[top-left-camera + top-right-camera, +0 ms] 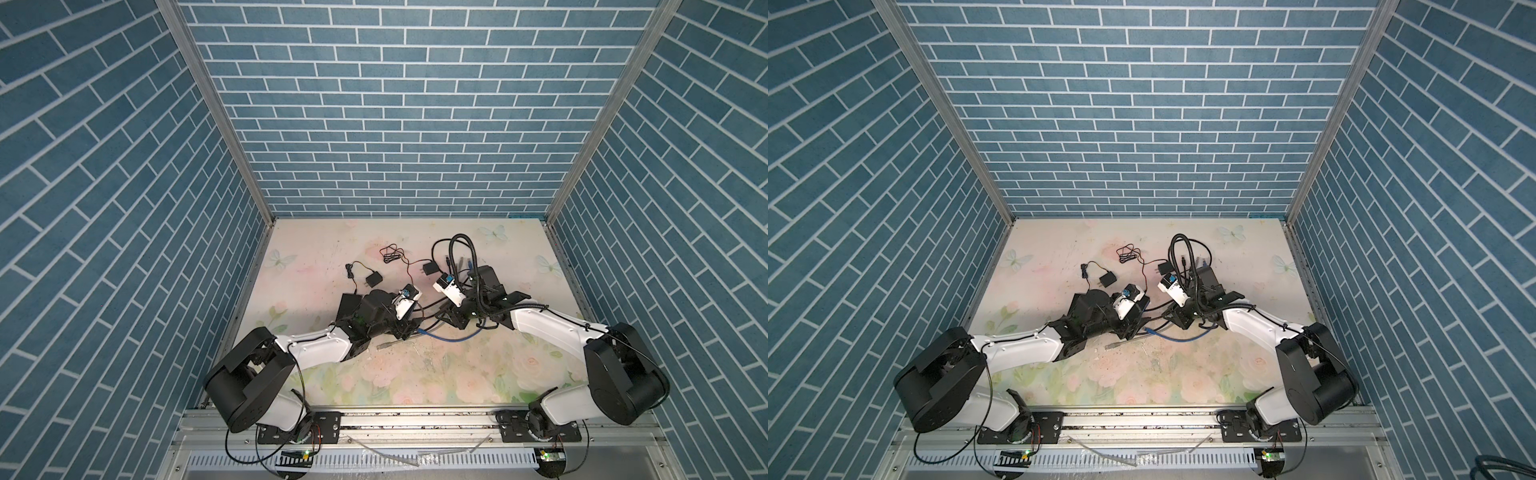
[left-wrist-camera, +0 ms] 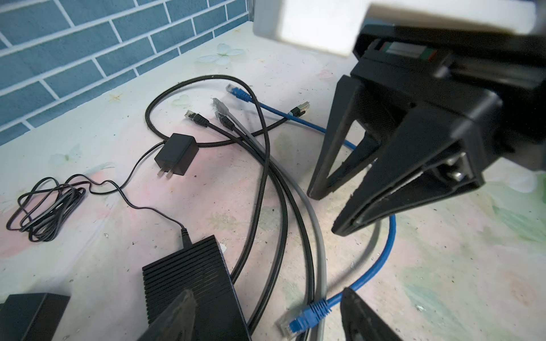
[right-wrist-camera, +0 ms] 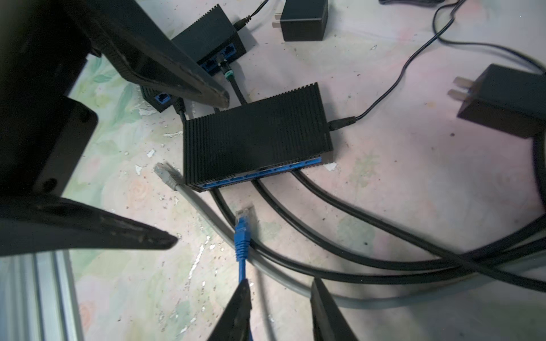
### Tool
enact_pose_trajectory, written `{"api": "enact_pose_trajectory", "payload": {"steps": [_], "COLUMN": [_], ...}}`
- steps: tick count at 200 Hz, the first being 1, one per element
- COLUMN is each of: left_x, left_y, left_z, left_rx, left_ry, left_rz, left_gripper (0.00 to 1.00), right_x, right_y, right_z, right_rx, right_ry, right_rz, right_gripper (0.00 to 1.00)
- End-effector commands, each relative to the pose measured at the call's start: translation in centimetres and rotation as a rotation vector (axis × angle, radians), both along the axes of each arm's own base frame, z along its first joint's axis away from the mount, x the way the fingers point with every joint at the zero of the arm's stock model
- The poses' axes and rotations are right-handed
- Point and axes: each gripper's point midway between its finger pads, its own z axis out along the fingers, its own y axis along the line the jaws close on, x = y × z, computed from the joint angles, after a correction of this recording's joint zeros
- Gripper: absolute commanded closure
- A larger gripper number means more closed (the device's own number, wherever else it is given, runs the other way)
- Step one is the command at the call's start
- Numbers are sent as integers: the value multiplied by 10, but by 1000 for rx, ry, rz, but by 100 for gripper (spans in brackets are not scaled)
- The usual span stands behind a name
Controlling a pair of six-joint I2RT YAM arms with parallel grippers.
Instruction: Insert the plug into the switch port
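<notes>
Right wrist view: blue plug point(image 3: 243, 224) not in yet, lying loose on table point(image 3: 413, 192) just short of switch point(image 3: 257, 135)
Plug sits lower centre of frame, tip aimed at blue port face point(image 3: 266, 172) but apart from it; three black cables point(image 3: 354, 206) look seated there, grey plug point(image 3: 165, 174) loose at switch's left corner; right gripper point(image 3: 280, 285) fingers parted, blue cable beside one, not pinched; left gripper point(image 2: 266, 292) fingers wide, holding nothing; left to do: regrip, line up, push in
</notes>
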Motion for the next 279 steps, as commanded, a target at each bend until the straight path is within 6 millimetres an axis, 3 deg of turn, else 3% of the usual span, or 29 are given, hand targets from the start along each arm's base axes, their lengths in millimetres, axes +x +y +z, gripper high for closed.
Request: {"api": "enact_pose_trajectory", "payload": {"steps": [1, 64, 130, 192, 279], "left_x": [4, 6, 4, 3, 0], "left_y": [1, 6, 12, 16, 18], "left_z": [11, 14, 15, 14, 17], "left_rx": [-3, 11, 18, 13, 11], "left_ry": [-35, -32, -33, -27, -31], "left_rz": [11, 38, 56, 75, 75], "left_gripper": [22, 22, 22, 22, 22], "right_x": [31, 117, 162, 173, 174], "right_y": [-22, -94, -126, -124, -127], "right_z": [8, 9, -17, -41, -64], "right_rx": [-70, -142, -154, -159, -183], "right_ry": [-160, -105, 21, 118, 169], "right_rz": [-147, -605, -737, -750, -784], "right_gripper": [57, 55, 58, 71, 80]}}
